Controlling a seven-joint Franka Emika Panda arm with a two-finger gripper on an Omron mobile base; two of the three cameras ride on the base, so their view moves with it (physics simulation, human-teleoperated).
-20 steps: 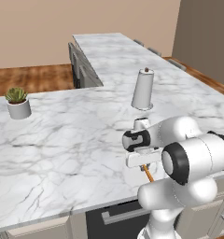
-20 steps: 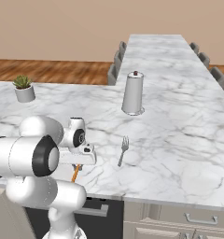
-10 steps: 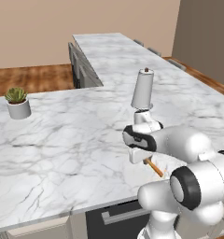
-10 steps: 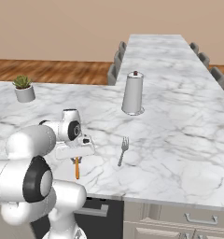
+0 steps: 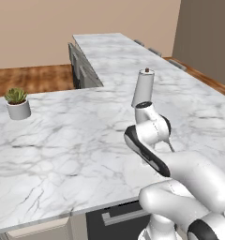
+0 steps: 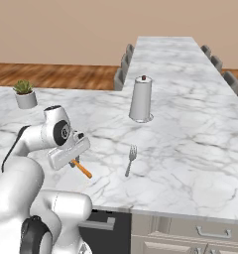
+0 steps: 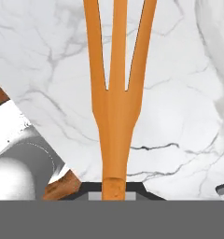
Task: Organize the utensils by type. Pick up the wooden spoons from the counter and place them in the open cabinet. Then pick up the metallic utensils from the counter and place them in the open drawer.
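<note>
1. Gripper (image 6: 75,161) clamped on orange wooden spoon, lifted just above counter (image 6: 190,129); spoon handle pokes out toward 4 o'clock in the right base view.
2. Grey fork (image 6: 130,159) lies on the counter at 3 o'clock of the gripper, near it and apart.
3. No other wooden spoons on the counter, likely stowed.
4. Left, as I judge: drop orange wooden spoon in cabinet, then grey fork in drawer.

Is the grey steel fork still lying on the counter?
Yes, the grey steel fork lies flat on the marble counter in the right base view, apart from the hand, which grips the orange wooden spoon.
</note>
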